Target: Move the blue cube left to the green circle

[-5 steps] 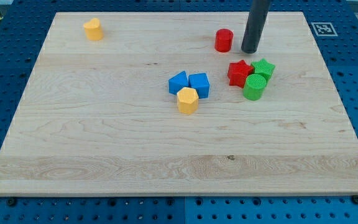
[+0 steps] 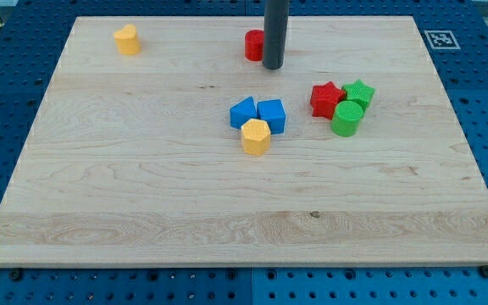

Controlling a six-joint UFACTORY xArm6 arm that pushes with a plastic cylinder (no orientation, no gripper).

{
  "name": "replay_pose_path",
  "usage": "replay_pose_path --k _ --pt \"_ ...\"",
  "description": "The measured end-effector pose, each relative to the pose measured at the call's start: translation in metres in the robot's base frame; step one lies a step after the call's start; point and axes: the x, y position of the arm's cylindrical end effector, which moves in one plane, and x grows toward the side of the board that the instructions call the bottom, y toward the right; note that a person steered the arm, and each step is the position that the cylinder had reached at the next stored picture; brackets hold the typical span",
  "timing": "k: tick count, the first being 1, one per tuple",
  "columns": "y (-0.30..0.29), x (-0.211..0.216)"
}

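Note:
The blue cube [image 2: 272, 115] sits near the board's middle, touching a blue angular block [image 2: 242, 112] on its left and a yellow hexagonal block [image 2: 256, 136] below it. The green circle, a green cylinder [image 2: 346, 119], stands to the right, beside a red star [image 2: 325, 98] and a green star [image 2: 360, 92]. My tip [image 2: 272, 66] is at the view's top, above the blue cube and well apart from it. It touches the right side of a red cylinder [image 2: 253, 45], which the rod partly hides.
A yellow block [image 2: 126, 40] stands at the board's top left. A fiducial marker [image 2: 440, 38] is printed at the top right corner. The wooden board [image 2: 142, 195] lies on a blue perforated table.
My tip has slid left along the top of the board, and the red cylinder has moved left with it. The other blocks have not moved.

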Motion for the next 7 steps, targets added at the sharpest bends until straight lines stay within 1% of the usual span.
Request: replay_pose_path --k 1,2,3,5,7 --pt "-0.047 0.039" --pt "-0.068 0.07" --pt "-0.062 0.083" --pt "0.023 0.083" --pt "0.083 0.079"
